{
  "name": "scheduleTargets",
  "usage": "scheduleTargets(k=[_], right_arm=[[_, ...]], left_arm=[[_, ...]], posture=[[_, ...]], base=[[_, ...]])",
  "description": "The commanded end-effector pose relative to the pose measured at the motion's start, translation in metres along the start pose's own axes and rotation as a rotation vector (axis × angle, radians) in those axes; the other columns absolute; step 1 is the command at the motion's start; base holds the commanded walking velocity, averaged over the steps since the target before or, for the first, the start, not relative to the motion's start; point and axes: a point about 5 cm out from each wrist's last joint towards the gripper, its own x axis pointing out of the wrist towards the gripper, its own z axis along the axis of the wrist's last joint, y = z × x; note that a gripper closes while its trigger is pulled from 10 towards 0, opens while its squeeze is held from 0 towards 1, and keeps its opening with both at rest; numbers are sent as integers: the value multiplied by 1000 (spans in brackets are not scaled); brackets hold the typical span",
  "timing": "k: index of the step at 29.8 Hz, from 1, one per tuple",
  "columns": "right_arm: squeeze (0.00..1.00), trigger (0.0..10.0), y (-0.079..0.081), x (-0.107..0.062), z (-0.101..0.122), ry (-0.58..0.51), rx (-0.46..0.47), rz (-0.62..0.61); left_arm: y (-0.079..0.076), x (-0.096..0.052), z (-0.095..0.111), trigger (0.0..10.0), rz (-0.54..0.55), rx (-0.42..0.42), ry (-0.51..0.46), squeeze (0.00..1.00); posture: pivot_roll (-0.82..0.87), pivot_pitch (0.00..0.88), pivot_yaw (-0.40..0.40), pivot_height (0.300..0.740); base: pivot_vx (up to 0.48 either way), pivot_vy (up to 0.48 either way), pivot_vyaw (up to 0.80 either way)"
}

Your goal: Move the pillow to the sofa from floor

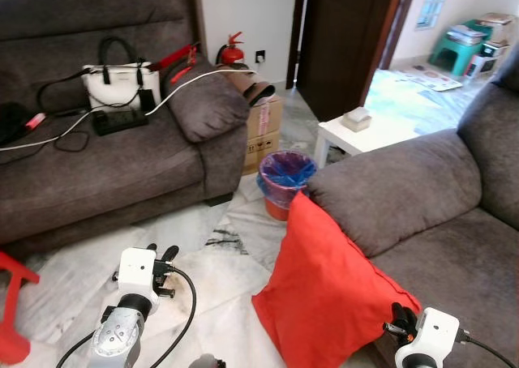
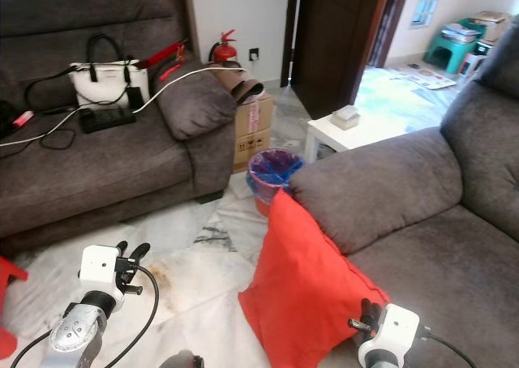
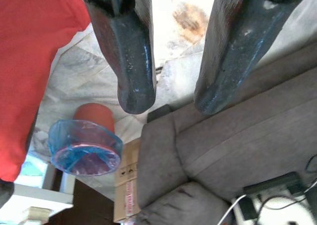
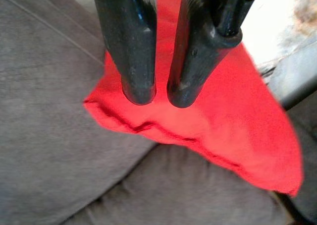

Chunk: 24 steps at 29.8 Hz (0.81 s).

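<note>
Pillow (image 1: 324,295), one, red, at lower centre of the frame: it stands tilted on a lower corner, long axis running diagonally from its top corner near the sofa (image 1: 422,222) armrest down to the lower right, its right edge leaning against the sofa front, its lower left corner above the floor (image 1: 219,279). Right hand (image 4: 159,93), lower right, hovers just over the pillow's corner with its two fingers (image 4: 133,46) narrowly parted, gripping nothing. Left hand (image 3: 168,103), lower left, hangs over the floor, two fingers wide apart and empty. One bin (image 1: 284,177) with a blue liner stands in upper centre, between two sofas; the second sofa (image 1: 105,165) fills the upper left.
</note>
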Motion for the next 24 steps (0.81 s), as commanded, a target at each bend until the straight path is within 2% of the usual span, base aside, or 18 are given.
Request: scheduleTargets(k=[1, 5, 12, 17, 18, 19, 20, 24], right_arm=[[0, 10000, 0, 1, 1, -9, 4, -5], [0, 10000, 0, 2, 3, -18, 1, -13], [0, 10000, -1, 3, 6, -29, 1, -26], [0, 10000, -4, 11, 21, -81, 71, -81], [165, 10000, -5, 13, 25, -95, 75, -87], [843, 10000, -6, 15, 28, -103, 66, -91], [1000, 10000, -10, 18, 35, -115, 58, -101], [1000, 10000, -16, 23, 47, -121, 32, -98]], left_arm=[[0, -1, -1, 10000, 0, -1, 8, 0], [0, -1, 0, 10000, -3, -4, 1, 0], [-1, -2, 2, 10000, -14, -17, -14, 0], [-2, -4, 0, 10000, -23, -20, -10, 0], [-2, -4, 0, 10000, -24, -20, -9, 0], [-2, -4, 1, 10000, -24, -21, -9, 0], [-3, -4, 1, 10000, -25, -22, -9, 0], [-3, -4, 1, 10000, -28, -24, -7, 0]], posture=[[89, 80, 34, 633], [95, 80, 31, 633], [102, 80, 30, 633], [103, 82, 31, 633], [103, 83, 31, 633], [107, 84, 30, 633], [108, 83, 30, 633], [111, 83, 28, 633]], base=[[442, 0, 0], [401, 0, 0], [0, 0, 0], [0, 0, 0], [0, 0, 0], [0, 0, 0], [0, 0, 0], [0, 0, 0]])
